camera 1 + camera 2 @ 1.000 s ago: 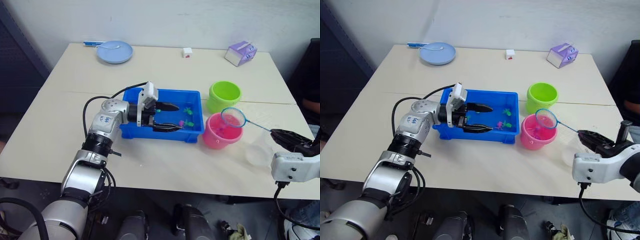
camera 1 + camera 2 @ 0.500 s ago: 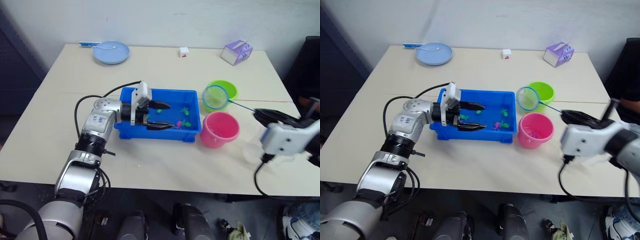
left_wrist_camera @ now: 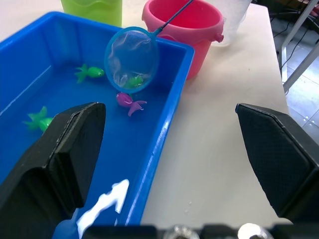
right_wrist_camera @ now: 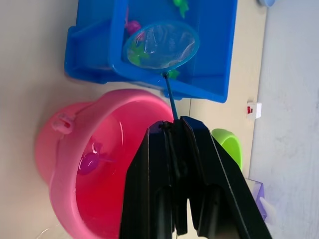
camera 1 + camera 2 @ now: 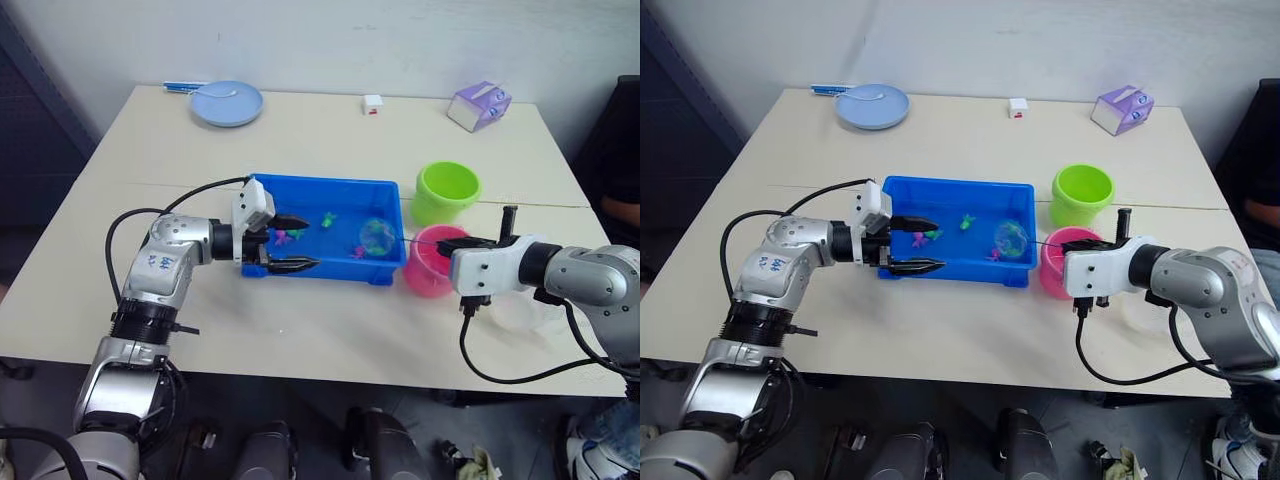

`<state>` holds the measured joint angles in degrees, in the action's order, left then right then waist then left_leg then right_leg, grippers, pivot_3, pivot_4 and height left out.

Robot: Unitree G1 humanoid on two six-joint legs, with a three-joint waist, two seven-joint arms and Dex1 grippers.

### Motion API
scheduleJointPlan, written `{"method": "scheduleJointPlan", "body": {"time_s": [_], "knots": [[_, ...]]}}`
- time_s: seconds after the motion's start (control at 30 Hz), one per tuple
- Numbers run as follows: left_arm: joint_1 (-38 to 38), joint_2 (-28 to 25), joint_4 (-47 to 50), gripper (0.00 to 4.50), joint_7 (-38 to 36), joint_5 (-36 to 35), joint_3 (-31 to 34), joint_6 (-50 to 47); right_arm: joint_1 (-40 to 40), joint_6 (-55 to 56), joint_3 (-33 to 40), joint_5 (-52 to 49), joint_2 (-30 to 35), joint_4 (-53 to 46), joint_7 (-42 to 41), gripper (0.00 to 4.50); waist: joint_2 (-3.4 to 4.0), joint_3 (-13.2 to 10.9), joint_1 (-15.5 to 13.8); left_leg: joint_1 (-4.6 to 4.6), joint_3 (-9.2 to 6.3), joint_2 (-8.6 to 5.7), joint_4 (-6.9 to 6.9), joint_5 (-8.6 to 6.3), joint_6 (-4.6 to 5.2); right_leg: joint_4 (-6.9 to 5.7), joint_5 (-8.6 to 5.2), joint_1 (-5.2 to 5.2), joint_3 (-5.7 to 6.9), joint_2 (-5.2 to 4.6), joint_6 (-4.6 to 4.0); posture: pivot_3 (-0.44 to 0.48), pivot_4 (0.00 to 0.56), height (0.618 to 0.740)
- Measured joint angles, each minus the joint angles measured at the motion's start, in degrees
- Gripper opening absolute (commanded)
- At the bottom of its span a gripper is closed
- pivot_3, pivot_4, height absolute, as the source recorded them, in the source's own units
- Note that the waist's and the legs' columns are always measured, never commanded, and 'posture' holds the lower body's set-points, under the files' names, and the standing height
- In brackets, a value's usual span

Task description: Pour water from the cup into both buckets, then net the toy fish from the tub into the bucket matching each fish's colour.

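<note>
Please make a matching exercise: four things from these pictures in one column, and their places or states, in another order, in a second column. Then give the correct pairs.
Things:
1. net
2. pink bucket
3. left hand
4. right hand

Places or states:
A. open at the tub's end
B. shut on the net's handle
C. holds a pink fish
D. dipped into the tub over a green fish

Pairs: 1-D, 2-C, 3-A, 4-B

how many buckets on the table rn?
2. The lime green bucket stands off the blue tub's far right corner. The pink bucket sits nearer the robot, against the tub's right end. No others appear hidden.
</note>
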<state>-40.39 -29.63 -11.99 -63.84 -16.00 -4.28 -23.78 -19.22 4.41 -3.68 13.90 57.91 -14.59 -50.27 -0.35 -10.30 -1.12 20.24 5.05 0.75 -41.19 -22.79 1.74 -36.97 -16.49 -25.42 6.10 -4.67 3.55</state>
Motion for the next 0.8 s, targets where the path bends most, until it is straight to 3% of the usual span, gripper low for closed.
{"method": "scheduleJointPlan", "body": {"time_s": [0.43,0.8], "knots": [[1.85,-0.33,4.54,4.50,2.45,-1.52,0.91,-2.92,-11.34,9.61,-7.68,9.72,-1.21,10.77,1.89,0.78,0.00,0.00,1.04,0.00,0.02,0.01,-0.03,0.00,0.00,-0.03,0.00,0.00,-0.02,-0.08,0.00,0.000,0.150,0.739],[1.71,-0.08,4.36,4.50,2.68,-1.54,0.91,-1.95,-12.89,11.50,-9.34,11.70,-2.11,12.54,1.97,0.78,0.00,0.00,1.07,0.00,0.01,0.01,-0.03,0.00,-0.01,-0.03,0.00,0.00,-0.01,-0.09,0.00,0.000,0.150,0.739]]}}
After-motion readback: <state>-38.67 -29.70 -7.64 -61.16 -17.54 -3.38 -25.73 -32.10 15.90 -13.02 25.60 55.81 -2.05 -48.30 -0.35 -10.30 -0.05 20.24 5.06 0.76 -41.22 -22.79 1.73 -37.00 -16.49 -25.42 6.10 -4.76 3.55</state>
